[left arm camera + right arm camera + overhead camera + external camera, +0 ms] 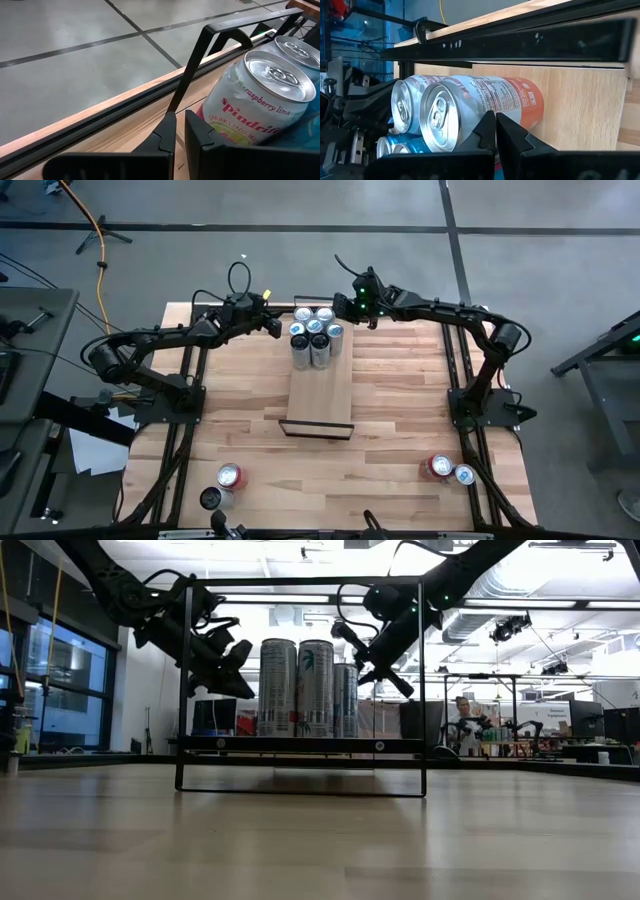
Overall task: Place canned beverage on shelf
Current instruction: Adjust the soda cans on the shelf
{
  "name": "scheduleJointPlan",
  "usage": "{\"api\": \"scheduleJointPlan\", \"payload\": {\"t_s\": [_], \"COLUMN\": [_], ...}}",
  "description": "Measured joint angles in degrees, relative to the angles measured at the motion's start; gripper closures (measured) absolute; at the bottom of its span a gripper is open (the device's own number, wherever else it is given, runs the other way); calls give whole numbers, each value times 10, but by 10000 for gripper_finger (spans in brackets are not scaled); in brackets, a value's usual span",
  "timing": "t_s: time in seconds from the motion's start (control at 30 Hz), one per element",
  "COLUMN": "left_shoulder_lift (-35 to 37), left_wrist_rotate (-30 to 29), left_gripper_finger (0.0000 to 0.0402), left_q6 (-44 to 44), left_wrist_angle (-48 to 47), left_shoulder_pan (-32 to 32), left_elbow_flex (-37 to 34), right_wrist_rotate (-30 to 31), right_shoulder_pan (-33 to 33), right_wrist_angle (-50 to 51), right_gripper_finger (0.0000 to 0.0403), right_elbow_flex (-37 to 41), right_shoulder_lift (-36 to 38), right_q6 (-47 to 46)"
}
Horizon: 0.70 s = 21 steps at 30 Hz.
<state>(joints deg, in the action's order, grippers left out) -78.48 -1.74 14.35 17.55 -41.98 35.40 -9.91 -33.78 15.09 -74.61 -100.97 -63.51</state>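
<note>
- Left gripper (274, 323) hovers just beside the left side of the can cluster (316, 335), fingers pressed together, holding nothing.
- Right gripper (352, 307) hangs by the cluster's far right corner, fingers likewise closed and empty.
- Seven cans stand upright at the far end of the shelf (320, 395).
- Four more cans sit on the table (400, 395) near its front edge: two at the left (229, 476), two at the right (440, 467).

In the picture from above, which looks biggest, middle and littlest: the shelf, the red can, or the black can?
1. The shelf looks biggest by far.
2. The red can and the black can look about alike, so I won't rank them.
</note>
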Motion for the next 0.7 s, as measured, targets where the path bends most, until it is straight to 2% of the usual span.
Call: {"api": "scheduleJointPlan", "payload": {"t_s": [0.23,0.47,0.6,0.7], "left_shoulder_lift": [0,24,43,46], "left_wrist_rotate": [21,41,72,93], "left_gripper_finger": [401,401,401,401], "left_q6": [-1,-10,-21,-25], "left_wrist_angle": [-6,-103,-150,-150], "left_shoulder_pan": [0,3,26,52], "left_elbow_flex": [0,0,-1,-1], "right_wrist_rotate": [29,27,22,18], "right_shoulder_pan": [-6,-28,-38,-47], "right_wrist_angle": [-6,-2,21,34], "right_gripper_finger": [403,403,403,403], "right_elbow_flex": [0,0,0,0], "right_shoulder_lift": [4,33,55,68], "right_q6": [10,60,96,116]}}
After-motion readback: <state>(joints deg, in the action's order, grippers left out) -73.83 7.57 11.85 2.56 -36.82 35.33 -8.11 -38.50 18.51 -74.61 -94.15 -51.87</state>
